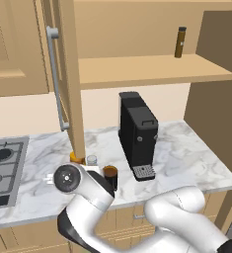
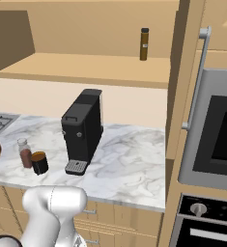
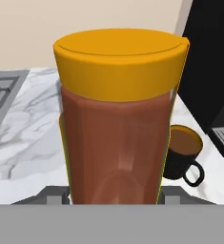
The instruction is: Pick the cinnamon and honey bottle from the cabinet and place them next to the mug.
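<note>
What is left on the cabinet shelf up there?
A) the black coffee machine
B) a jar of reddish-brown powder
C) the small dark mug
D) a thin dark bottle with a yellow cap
D: the thin dark bottle stands alone on the cabinet shelf, while the mug, the cinnamon and the coffee machine are down on the counter.

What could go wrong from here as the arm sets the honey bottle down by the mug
The honey bottle sits between the fingers, close to the mug and the cinnamon; lowering it off-line could knock either over. The open cabinet door hangs just above, so lifting away carelessly might clip it.
</note>
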Tool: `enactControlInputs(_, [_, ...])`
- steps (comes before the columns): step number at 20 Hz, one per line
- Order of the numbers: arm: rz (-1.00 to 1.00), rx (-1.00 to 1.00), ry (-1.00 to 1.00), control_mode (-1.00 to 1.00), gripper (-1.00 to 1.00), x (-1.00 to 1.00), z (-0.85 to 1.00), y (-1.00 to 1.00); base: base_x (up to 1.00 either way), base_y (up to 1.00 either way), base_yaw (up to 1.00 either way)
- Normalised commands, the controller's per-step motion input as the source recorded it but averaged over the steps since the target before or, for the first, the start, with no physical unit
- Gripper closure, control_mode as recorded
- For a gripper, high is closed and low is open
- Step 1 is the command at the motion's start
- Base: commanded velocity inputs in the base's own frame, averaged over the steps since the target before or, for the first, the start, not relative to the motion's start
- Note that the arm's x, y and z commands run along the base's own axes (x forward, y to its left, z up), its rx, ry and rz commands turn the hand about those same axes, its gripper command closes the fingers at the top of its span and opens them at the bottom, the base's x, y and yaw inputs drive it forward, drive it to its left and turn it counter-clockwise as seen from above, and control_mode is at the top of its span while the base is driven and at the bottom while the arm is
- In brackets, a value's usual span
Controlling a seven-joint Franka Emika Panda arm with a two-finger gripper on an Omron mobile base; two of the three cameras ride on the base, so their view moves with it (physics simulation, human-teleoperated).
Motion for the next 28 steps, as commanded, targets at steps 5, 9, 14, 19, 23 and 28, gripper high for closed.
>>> enactControlInputs(5, [-0.03, 0.00, 0.00, -1.00, 1.00, 0.08, -0.31, 0.00, 0.00, 0.00, 0.00])
enactControlInputs(9, [-0.04, 0.00, 0.00, -1.00, 1.00, 0.06, -0.41, 0.00, 0.00, 0.00, 0.00])
enactControlInputs(14, [-0.04, 0.00, 0.01, -1.00, 1.00, 0.08, -0.36, 0.00, 0.00, 0.00, 0.00])
enactControlInputs(19, [-0.04, 0.00, 0.01, -1.00, 1.00, 0.14, -0.19, 0.00, 0.00, 0.00, 0.00])
enactControlInputs(23, [-0.05, 0.00, 0.00, -1.00, 1.00, 0.38, 0.00, 0.01, 0.00, 0.00, 0.00])
enactControlInputs(28, [-0.07, 0.00, 0.00, -1.00, 1.00, 0.29, 0.00, 0.13, 0.00, 0.00, 0.00])
